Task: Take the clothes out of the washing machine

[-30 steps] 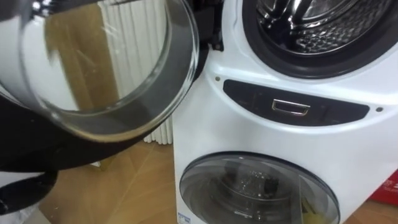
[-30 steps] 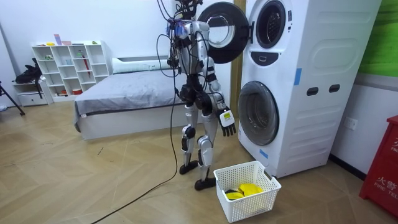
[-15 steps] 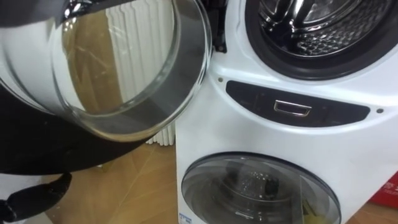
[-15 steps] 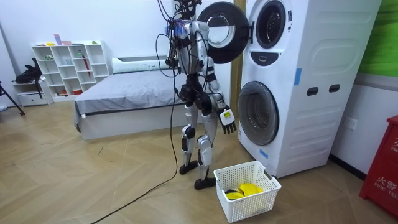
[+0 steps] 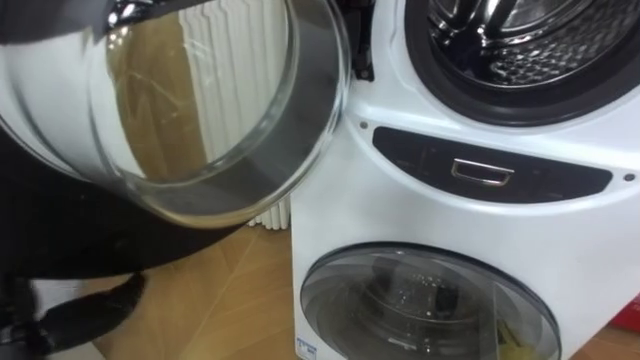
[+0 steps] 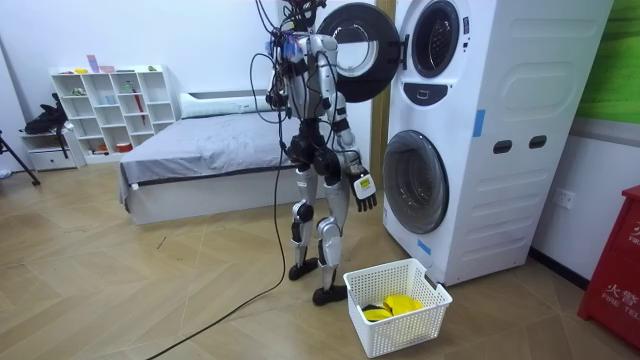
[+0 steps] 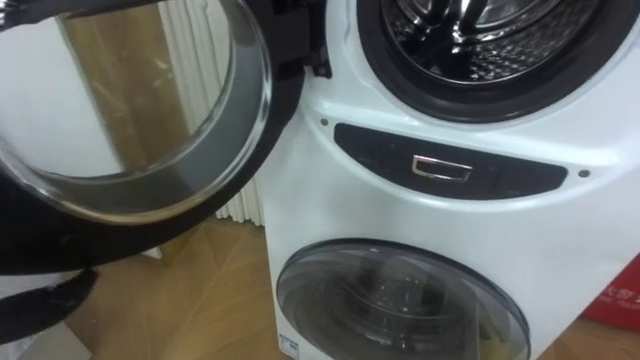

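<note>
Robot stands close up, facing the stacked washing machine.

Door: stands open, high above the right hand and off to its left. Risk: an arm lifted straight up from here could knock the glass. It could also nudge the door so it swings in on the reach.

Right hand: hangs low at hip level, fingers loose, holding nothing.

Basket: on the floor below the hand and slightly ahead of it, close by the feet. Yellow items lie in it, likely clothes. Risk: a step forward could catch the basket. A garment let go off-line lands on the floor.

Lower door: shut, level with the hand and just ahead. Yellowish patch in its glass; cannot tell whether it is inside or a reflection. Risk: nearest target, and the wrong one.

Drum: open, well above the hand and ahead. No clothes visible in the part that shows; any there would sit deeper or lower, hidden. Risk: the hand goes in blind and closes on nothing, or cloth snags on the rim coming out. A high reach while standing may also cost balance.
</note>
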You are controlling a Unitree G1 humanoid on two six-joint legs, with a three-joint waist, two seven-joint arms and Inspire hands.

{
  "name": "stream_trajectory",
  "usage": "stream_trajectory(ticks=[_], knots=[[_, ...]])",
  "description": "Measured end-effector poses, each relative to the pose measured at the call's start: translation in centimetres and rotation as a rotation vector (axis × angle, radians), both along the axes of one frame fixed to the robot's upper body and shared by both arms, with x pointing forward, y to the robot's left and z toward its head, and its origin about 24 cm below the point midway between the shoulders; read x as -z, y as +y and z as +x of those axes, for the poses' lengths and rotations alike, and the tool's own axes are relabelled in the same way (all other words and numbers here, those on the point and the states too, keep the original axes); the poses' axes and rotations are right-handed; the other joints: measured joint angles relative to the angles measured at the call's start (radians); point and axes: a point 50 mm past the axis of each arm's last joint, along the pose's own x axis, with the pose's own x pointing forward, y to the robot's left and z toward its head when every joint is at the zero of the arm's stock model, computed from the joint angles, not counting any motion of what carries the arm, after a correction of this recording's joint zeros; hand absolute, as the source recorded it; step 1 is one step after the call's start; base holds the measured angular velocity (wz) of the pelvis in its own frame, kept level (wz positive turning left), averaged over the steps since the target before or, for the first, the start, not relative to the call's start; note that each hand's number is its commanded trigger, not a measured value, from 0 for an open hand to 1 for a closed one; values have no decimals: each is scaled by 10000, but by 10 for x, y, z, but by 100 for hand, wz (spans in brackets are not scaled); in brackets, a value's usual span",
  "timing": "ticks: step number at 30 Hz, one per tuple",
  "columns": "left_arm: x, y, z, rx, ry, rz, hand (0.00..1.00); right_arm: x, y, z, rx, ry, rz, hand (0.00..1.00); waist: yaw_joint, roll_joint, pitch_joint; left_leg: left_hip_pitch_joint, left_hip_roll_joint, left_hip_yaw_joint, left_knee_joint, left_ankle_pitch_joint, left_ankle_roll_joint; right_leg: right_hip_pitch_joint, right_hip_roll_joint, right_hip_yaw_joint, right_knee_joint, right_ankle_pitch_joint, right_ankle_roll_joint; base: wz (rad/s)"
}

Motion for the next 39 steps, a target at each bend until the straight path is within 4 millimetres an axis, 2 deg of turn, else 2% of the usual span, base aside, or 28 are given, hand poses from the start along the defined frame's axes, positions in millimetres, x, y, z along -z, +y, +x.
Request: stream_trajectory(ticks=[5, 8, 11, 12, 13, 14, 17, 19, 21, 23, 24, 25, 26, 27, 28, 29, 30, 31, 32, 33, 34, 35, 36, 37, 38, 39], knots=[[8, -17, 3, 538, -178, -1606, 0, -1, 1, 8, -146, -105, -91, 0, -120, 0, 1, 6, -77, 205, -33, 60, 106, -40, -111, 104, -9, 68, 48, 2], [12, -32, 5, 958, -154, -2344, 0, 0, 1, 8, -244, -73, -160, 0, -128, -14, 6, -20, -87, 248, -46, 109, 193, -44, -125, 72, 26, 241, -10, 2], [14, -40, 6, 1153, -128, -2616, 0, 0, 6, 18, -369, -210, -190, 0, -303, -104, 21, -76, -85, 373, -80, 160, 282, -154, -122, 109, 129, 382, -37, 2], [14, -42, 6, 1147, -158, -2742, 0, -1, 7, 23, -397, -324, -217, 0, -454, -162, 33, -89, -85, 553, -105, 180, 311, -241, -121, 154, 135, 423, -43, 0], [15, -44, 6, 1170, -157, -2791, 0, -1, 8, 24, -405, -372, -217, 0, -465, -195, 16, -99, -92, 620, -114, 190, 331, -303, -114, 216, 157, 450, -53, -11], [16, -46, 6, 1247, -137, -2831, 0, -1, 10, 26, -414, -435, -199, 0, -492, -226, 34, -114, -89, 804, -119, 203, 356, -378, -70, 389, 195, 508, -50, -10], [17, -56, 7, 1627, -90, -2984, 0, -1, 9, 23, -292, -438, -266, 0, -620, -298, 51, -197, -60, 1210, -194, 231, 427, -536, 96, 419, 480, 491, -46, -3], [22, -70, 7, 2095, 84, -3190, 0, 0, 9, 21, -146, -409, -354, 0, -667, -276, 58, -187, -37, 1598, -227, 200, 466, -529, 354, 430, 559, 382, -112, -6], [25, -81, 7, 2508, 274, -3346, 0, -1, 11, 22, -67, -558, -371, 0, -767, -264, 56, -171, -31, 1875, -225, 191, 477, -523, 519, 636, 638, 250, -178, -2], [29, -92, 6, 2918, 491, -3473, 0, -1, 12, 24, 41, -706, -311, 0, -904, -217, 51, -195, -32, 1965, -224, 182, 453, -522, 707, 664, 650, 218, -220, -6], [34, -100, 4, 3223, 749, -3465, 0, -1, 14, 25, 59, -772, -258, 0, -936, -161, 38, -210, -37, 1995, -210, 97, -149, -539, 897, 665, 652, 111, -421, -23], [40, -109, 3, 3646, 1068, -3489, 0, 0, 18, 26, -21, -750, -180, 0, -884, -395, -33, -427, -56, 1514, 374, -133, -1712, -763, 855, 764, 824, 15, -628, -19], [39, -116, 6, 4108, 1039, -3498, 0, 0, 18, 27, 50, -812, -146, 0, -839, -441, 52, -871, -15, 639, 1266, -310, -1127, -1087, 819, 1057, 1374, 10, -528, -8], [33, -129, 10, 5126, 801, -3180, 0, 0, 20, 30, 41, -870, -81, 0, -798, -365, 71, -1652, 59, 64, 2661, -1209, -334, -1779, 434, 1212, 2426, -254, -61, -20], [36, -135, 8, 5548, 1026, -2830, 0, 0, 24, 31, 7, -829, 53, 0, -972, -399, 71, -1604, -34, 451, 2750, -1344, -89, -1832, -45, 1166, 2513, -554, 172, -42], [39, -137, 7, 5641, 1234, -2760, 0, -1, 24, 34, -29, -996, 75, 0, -1061, -356, 79, -1369, -11, 595, 2539, -1317, -139, -1782, -50, 1095, 2428, -636, 117, -73], [45, -142, 4, 5874, 1599, -2634, 0, -2, 23, 32, -133, -1137, -3, 0, -1304, -109, -14, -881, -29, 719, 1702, -1000, -920, -1641, 207, 966, 1987, -696, -144, -73], [46, -147, 5, 6428, 1685, -2281, 0, -1, 24, 28, -139, -1089, 8, 0, -1437, -365, -130, -727, -15, 361, 1656, -860, -1566, -1780, 245, 875, 1982, -753, -178, -54], [43, -151, 8, 6820, 1551, -2001, 0, -1, 25, 27, -129, -1063, 52, 0, -1476, -427, -57, -948, 308, 52, 2362, -897, -732, -1991, 211, 889, 2405, -775, -125, -42], [37, -156, 14, 7390, 1235, -1407, 0, -1, 26, 28, -36, -1068, 112, 0, -1510, -409, 46, -1300, 367, -417, 2933, -1669, -428, -2254, -12, 947, 2779, -873, 39, -56], [38, -158, 13, 7638, 1347, -945, 0, -1, 28, 29, -237, -1054, 136, 0, -1620, -477, -31, -1159, 342, -202, 2873, -1764, -428, -2095, -107, 854, 2315, -903, 120, -61], [38, -159, 14, 7742, 1384, -851, 0, -2, 28, 29, -344, -1099, 129, 0, -1772, -459, -40, -994, 345, -162, 2654, -1722, -487, -1880, -105, 845, 2042, -855, 99, -52], [38, -163, 16, 8040, 1436, -714, 0, -1, 30, 29, -518, -1091, 135, 0, -1998, -477, -60, -624, 302, 47, 2100, -1514, -756, -1517, -83, 769, 1538, -702, 140, -25], [38, -165, 17, 8260, 1422, -593, 0, -1, 30, 29, -616, -1084, 118, 0, -2031, -464, -58, -467, 259, 129, 1815, -1367, -758, -1359, -35, 742, 1302, -588, 107, -37], [34, -170, 21, 8719, 1259, -204, 0, -1, 32, 30, -703, -1091, 109, 0, -2095, -446, -44, -284, 224, 307, 1467, -1209, -670, -1148, 129, 760, 860, -273, 29, -33], [30, -175, 24, 9230, 1014, 249, 0, -1, 34, 30, -877, -1076, 131, 0, -2232, -486, -53, -222, 101, 312, 1324, -1067, -615, -877, 239, 777, 505, 467, 4, -44]])
